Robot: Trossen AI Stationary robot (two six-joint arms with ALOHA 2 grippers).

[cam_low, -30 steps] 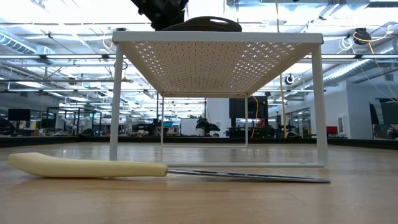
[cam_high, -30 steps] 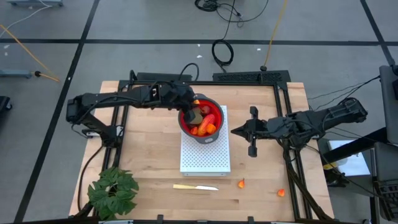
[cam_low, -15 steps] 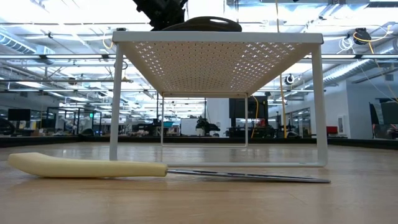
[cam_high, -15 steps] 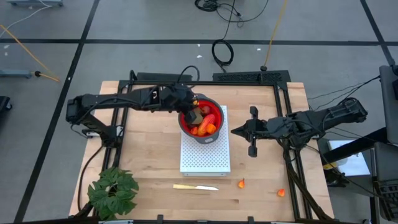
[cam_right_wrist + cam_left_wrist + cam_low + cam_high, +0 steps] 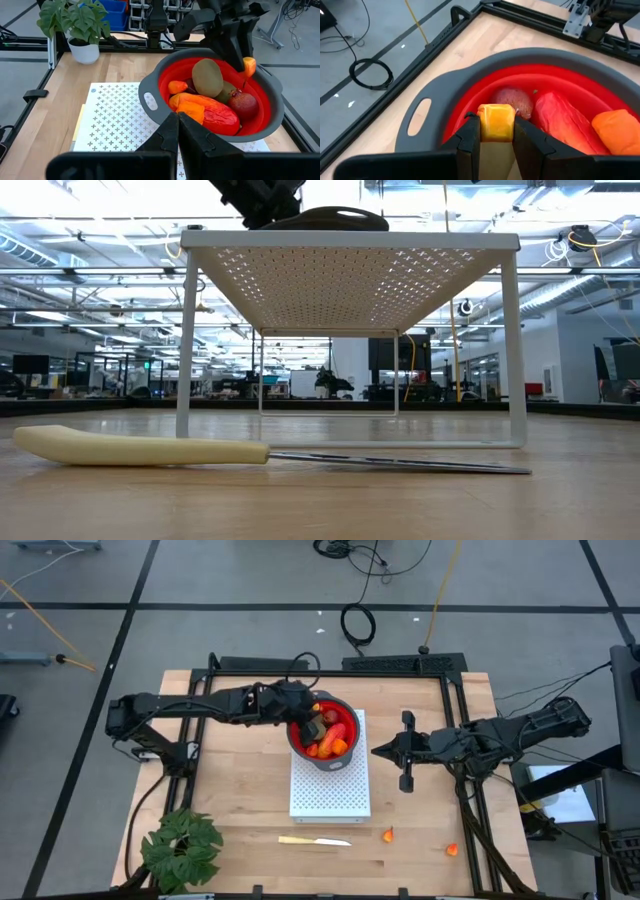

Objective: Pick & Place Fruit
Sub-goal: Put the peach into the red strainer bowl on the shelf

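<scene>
A red bowl with a grey rim (image 5: 345, 710) stands on a white perforated rack (image 5: 330, 795). In it lie fruit: an olive-brown oval (image 5: 207, 77), a dark red ball (image 5: 243, 105), a red-orange oblong (image 5: 215, 114) and orange pieces (image 5: 177, 86). My left gripper (image 5: 308, 712) hangs over the bowl's far left side, shut on a small yellow-orange fruit piece (image 5: 496, 120). My right gripper (image 5: 385, 750) waits shut, to the right of the bowl. Two tiny orange bits (image 5: 388, 834) (image 5: 452, 850) lie on the table near its front edge. My left gripper pinches the yellow-orange piece by its two opposite sides (image 5: 482, 125) between its two fingers. The fingers (image 5: 235, 37) slant down from the table's left. The piece (image 5: 248, 66) hangs below them, lifted clear, above the inside of the bowl near its rim.
A pale yellow knife (image 5: 314, 840) lies in front of the rack. A green plant (image 5: 180, 845) stands at the near left corner. Dark frame rails (image 5: 400, 664) run along the table's far and side edges. In the low view the rack's legs (image 5: 183, 340) stand behind the knife (image 5: 140, 447).
My left gripper has rolled a little over the bowl, still shut on the yellow-orange piece.
</scene>
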